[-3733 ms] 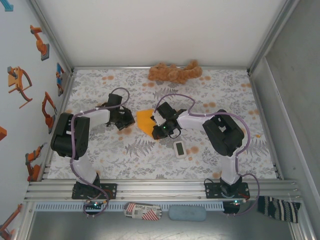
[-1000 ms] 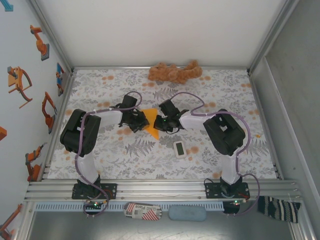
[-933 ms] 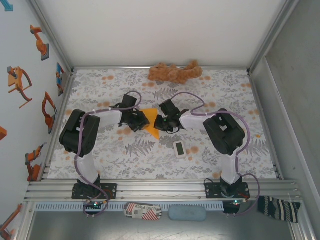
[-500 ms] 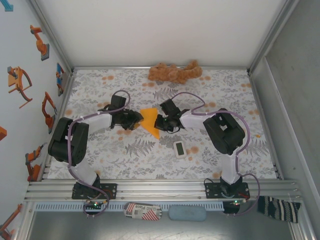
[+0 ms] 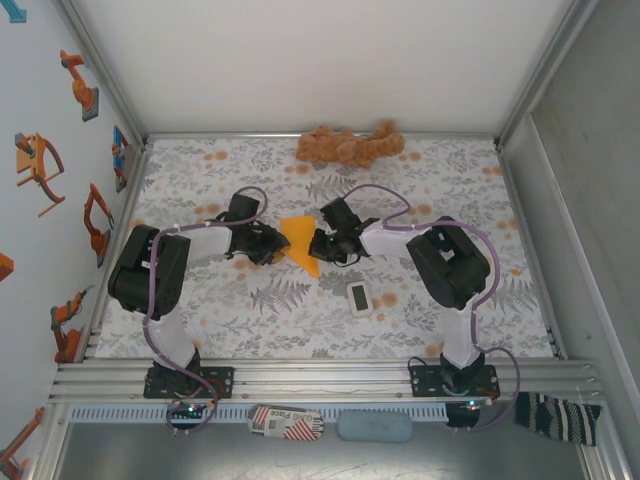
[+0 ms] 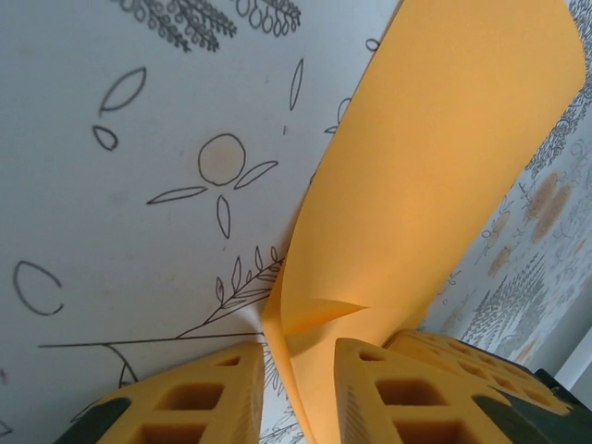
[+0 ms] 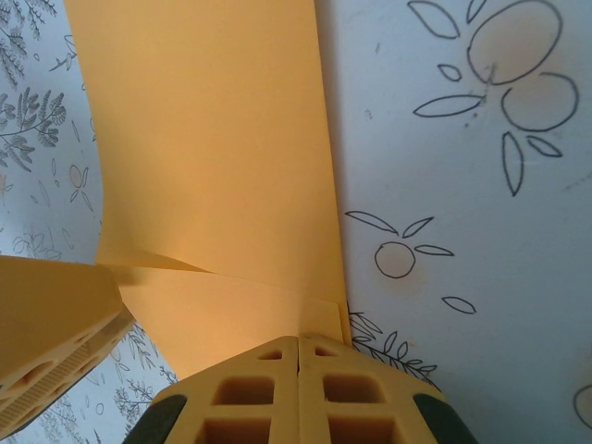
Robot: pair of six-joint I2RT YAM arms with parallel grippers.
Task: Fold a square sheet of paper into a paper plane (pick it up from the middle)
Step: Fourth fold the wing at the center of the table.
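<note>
Pinching the right edge of the folded orange sheet of paper [image 5: 298, 238], the right gripper [image 5: 318, 247] is pressed together on it. The left gripper [image 5: 272, 245], fingers spread, straddles the opposite edge. The sheet lies between them over the bench [image 5: 420, 180], its point toward the arm bases.

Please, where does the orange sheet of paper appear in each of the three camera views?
Top external: the orange sheet is mid-table, between the left gripper and the right gripper.
Left wrist: it runs from between the fingers to the upper right.
Right wrist: it spreads across the upper left.
Shared landmark: the right gripper, shut on the sheet's edge.
</note>
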